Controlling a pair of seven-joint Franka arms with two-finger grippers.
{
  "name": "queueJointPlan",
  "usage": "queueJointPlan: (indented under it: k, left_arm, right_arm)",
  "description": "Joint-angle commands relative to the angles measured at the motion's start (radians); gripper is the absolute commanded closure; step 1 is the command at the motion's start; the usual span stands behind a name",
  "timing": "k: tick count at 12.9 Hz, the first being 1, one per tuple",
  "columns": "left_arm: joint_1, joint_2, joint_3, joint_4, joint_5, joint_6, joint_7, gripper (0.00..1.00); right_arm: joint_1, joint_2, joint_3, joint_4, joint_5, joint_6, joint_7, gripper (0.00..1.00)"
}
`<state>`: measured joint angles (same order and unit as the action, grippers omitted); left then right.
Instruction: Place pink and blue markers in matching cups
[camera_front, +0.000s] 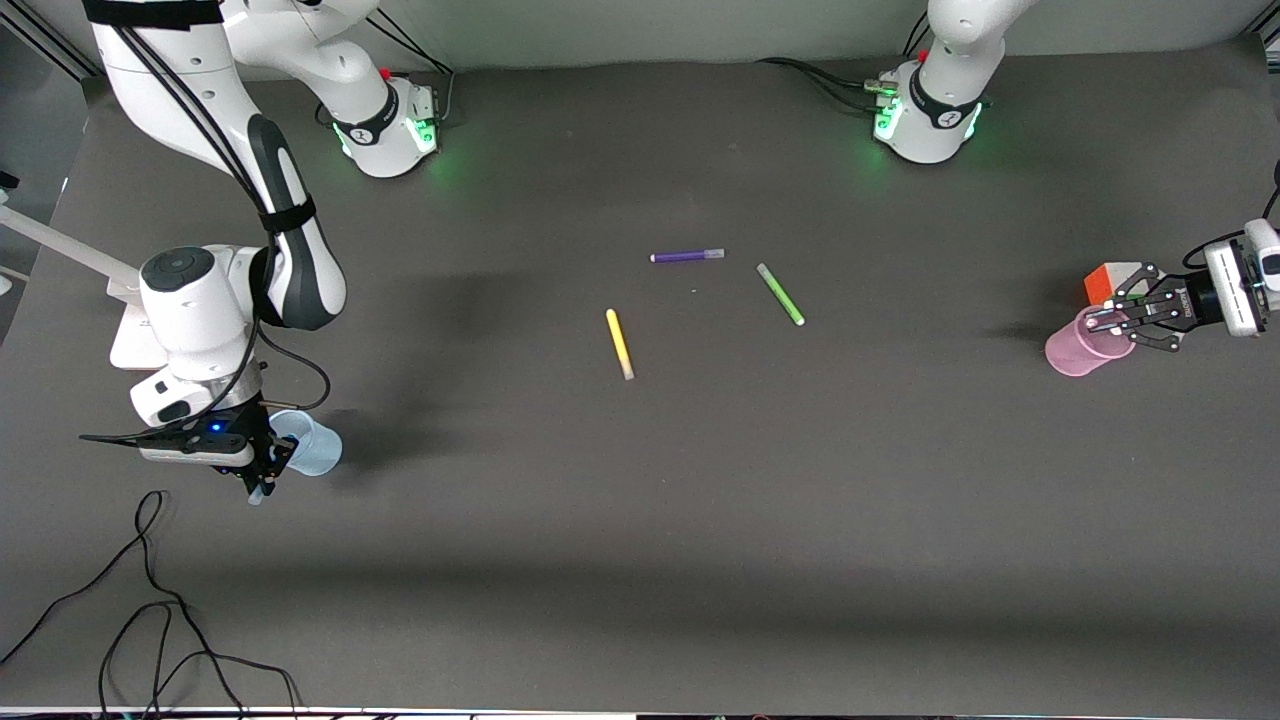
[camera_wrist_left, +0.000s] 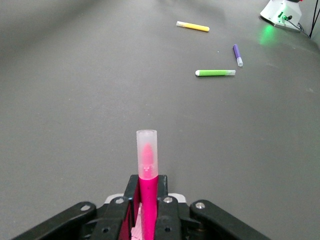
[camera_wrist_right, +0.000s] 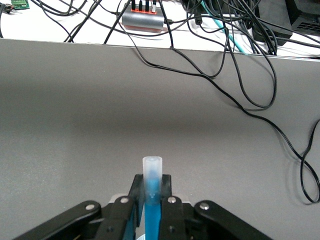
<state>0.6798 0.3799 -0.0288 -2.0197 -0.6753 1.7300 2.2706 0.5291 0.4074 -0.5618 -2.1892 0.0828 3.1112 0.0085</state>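
My left gripper (camera_front: 1112, 322) reaches in slanting downward from the left arm's end of the table and is shut on the pink marker (camera_wrist_left: 148, 170). The marker's clear capped end sticks out past the fingertips. The gripper's tip is over the rim of the pink cup (camera_front: 1075, 352). My right gripper (camera_front: 262, 468) points down beside the pale blue cup (camera_front: 312, 445) at the right arm's end of the table. It is shut on the blue marker (camera_wrist_right: 152, 197), whose pale end pokes out of the jaws. The cups show only as slivers in the wrist views.
A yellow marker (camera_front: 619, 343), a green marker (camera_front: 780, 293) and a purple marker (camera_front: 687, 256) lie mid-table. An orange and white block (camera_front: 1105, 282) sits just beside the pink cup, farther from the front camera. Loose black cables (camera_front: 150, 600) lie near the table's front edge below the right gripper.
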Motion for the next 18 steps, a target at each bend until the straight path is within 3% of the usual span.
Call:
queueJointPlan:
  k: [1,2,5,6,8,9,11,15,17,18]
  left_arm:
    - [0.009,-0.004,-0.006,-0.007,-0.006,-0.013,0.017,0.69]
    - [0.011,-0.003,-0.008,-0.005,-0.007,-0.016,0.018,0.01]
    - [0.001,0.007,-0.010,-0.002,-0.010,-0.033,0.015,0.00]
    - [-0.002,0.002,-0.010,0.004,-0.010,-0.032,0.009,0.00]
    - [-0.008,-0.013,-0.016,0.024,-0.010,-0.032,-0.014,0.00]
    - [-0.022,-0.033,-0.016,0.044,-0.009,-0.039,-0.073,0.00]
    - [-0.071,-0.096,-0.014,0.071,0.003,-0.041,-0.194,0.00]
    - [-0.208,-0.241,-0.016,0.096,0.055,-0.032,-0.559,0.00]
    - [-0.296,-0.274,-0.016,0.180,0.115,-0.041,-0.803,0.00]
    - [-0.337,-0.274,-0.017,0.247,0.156,-0.044,-0.921,0.00]
  right_arm:
    - [-0.008,0.005,0.005,-0.001,0.023,0.026,-0.010,1.00]
    - [-0.009,0.005,0.005,-0.009,0.023,0.026,-0.009,1.00]
    - [-0.012,0.005,0.005,-0.012,0.023,0.026,-0.007,1.00]
    - [-0.014,0.004,0.005,-0.012,0.025,0.026,-0.007,0.94]
    - [-0.014,0.002,0.005,-0.014,0.025,0.026,-0.004,0.32]
    - [-0.014,-0.001,0.005,-0.014,0.025,0.024,-0.002,0.18]
    - [-0.012,-0.002,0.005,-0.014,0.047,0.024,-0.002,0.00]
    - [-0.012,-0.016,0.005,-0.014,0.048,0.014,-0.004,0.00]
    - [-0.012,-0.051,0.005,-0.012,0.048,-0.034,-0.005,0.00]
    - [-0.014,-0.086,0.003,-0.001,0.048,-0.128,-0.007,0.00]
